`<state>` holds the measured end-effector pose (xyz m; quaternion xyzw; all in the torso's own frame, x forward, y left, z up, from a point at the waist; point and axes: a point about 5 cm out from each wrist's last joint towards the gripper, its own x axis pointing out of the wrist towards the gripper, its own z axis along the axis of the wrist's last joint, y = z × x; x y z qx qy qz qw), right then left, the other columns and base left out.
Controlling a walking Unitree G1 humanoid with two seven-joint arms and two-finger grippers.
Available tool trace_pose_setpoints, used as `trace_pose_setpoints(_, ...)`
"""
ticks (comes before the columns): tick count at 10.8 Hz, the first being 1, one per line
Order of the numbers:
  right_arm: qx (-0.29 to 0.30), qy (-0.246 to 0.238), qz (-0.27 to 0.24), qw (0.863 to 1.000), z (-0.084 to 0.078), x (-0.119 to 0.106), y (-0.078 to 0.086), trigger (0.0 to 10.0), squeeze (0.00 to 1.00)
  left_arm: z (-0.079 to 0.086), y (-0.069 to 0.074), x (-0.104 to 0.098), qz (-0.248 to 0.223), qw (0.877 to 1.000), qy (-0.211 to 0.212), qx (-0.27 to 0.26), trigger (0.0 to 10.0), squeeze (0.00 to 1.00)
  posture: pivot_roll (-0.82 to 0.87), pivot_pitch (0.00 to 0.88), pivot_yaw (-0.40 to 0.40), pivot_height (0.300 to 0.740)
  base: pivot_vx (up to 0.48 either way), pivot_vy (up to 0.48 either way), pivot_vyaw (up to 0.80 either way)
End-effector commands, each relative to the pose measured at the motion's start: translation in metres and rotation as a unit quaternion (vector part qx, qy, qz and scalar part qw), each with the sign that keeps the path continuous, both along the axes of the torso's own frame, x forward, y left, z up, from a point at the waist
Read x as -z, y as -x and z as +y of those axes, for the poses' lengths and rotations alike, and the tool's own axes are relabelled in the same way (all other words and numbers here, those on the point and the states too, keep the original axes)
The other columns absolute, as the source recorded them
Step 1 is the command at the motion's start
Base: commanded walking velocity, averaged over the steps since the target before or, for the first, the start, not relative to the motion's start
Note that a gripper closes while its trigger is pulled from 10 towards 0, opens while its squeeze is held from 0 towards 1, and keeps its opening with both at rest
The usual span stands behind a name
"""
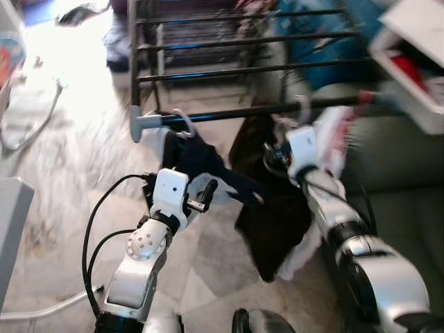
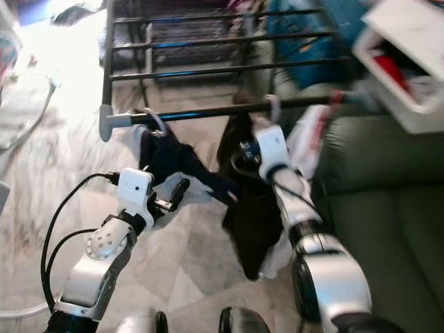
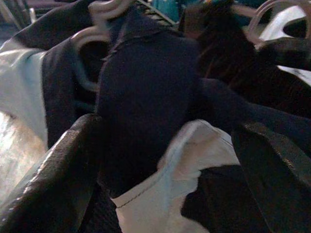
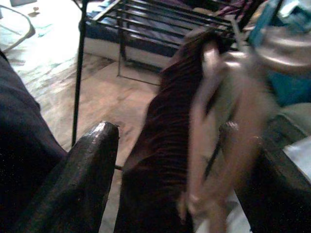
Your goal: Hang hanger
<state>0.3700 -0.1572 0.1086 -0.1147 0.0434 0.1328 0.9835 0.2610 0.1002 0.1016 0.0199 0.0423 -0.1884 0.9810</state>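
A black drying rack [image 1: 263, 109] stands ahead. On its front bar hangs a pale hanger [image 1: 182, 116] carrying a navy garment [image 1: 201, 159] over white cloth. Further right on the same bar, a second pale hanger [image 1: 302, 104] holds a dark brown garment [image 1: 274, 215] that reaches the floor. My left gripper [image 1: 200, 191] is just below the navy garment; in the left wrist view it [image 3: 165, 160] is open, with the navy garment [image 3: 146, 97] and white cloth between its fingers. My right gripper [image 1: 272, 156] is beside the brown garment, open, with the blurred second hanger [image 4: 214, 121] between its fingers.
A green sofa [image 1: 402, 173] fills the right side, close to my right arm. A white box [image 1: 416, 62] sits above it. Teal cloth [image 1: 326, 41] lies behind the rack. A white tube runs over the marble floor at left, near a grey panel [image 1: 10, 222].
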Motion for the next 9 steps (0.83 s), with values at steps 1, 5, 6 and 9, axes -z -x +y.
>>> trace_pose_setpoints(1,0.008,-0.01,0.028,1.0,-0.001,0.008,0.001,10.0,0.0,0.003,0.004,0.002,0.007,1.0,-0.004,-0.005,10.0,0.0,-0.02,0.139,-0.022,0.74,0.0,0.0,0.0)
trace_pose_setpoints(5,0.022,-0.009,0.035,0.999,0.007,0.001,-0.006,10.0,0.0,0.007,0.008,0.002,0.011,1.0,-0.01,-0.01,10.0,0.0,0.0,0.154,-0.022,0.74,0.0,0.0,0.0)
trace_pose_setpoints(6,0.019,-0.011,0.035,0.999,0.009,0.0,-0.006,10.0,0.0,0.008,0.008,0.003,0.014,1.0,-0.012,-0.012,10.0,0.0,-0.01,0.157,-0.022,0.74,0.0,0.0,0.0)
trace_pose_setpoints(9,0.035,-0.022,0.025,0.999,0.005,-0.002,-0.007,10.0,1.0,0.005,0.007,0.002,0.015,1.0,-0.011,-0.01,10.0,0.0,-0.02,0.153,-0.017,0.74,0.0,0.0,0.0)
